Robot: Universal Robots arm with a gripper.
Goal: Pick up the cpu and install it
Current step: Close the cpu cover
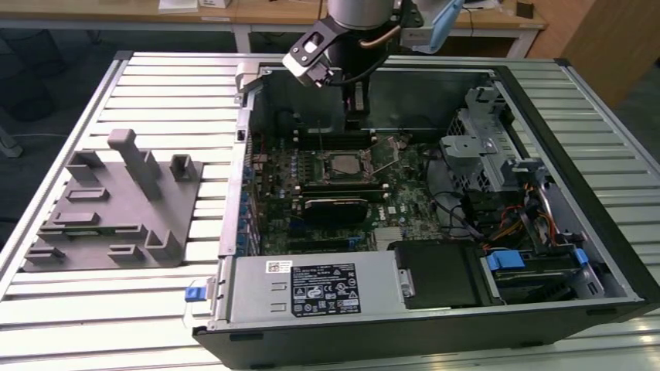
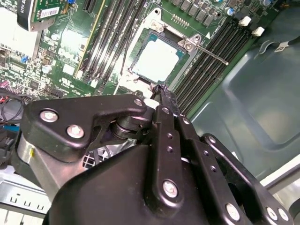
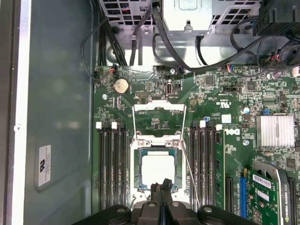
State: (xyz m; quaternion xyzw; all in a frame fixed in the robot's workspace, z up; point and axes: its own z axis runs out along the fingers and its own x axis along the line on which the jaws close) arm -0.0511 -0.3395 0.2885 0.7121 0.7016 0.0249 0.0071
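**cpu seated in the open socket, fingers shut above its edge**

The cpu [image 3: 157, 168] lies flat in the socket [image 3: 139, 154] on the motherboard [image 3: 220, 117], inside the computer case [image 1: 577, 255]. My fingers [image 3: 156, 193] are clenched together and empty, hanging just over the cpu's edge. The main risk, as I judge it, is a nudge: any drift or descent could tip the cpu off its seat and damage the contacts under it. The thin lever [image 2: 208, 51] stands free beside the socket and could snag the fingers.
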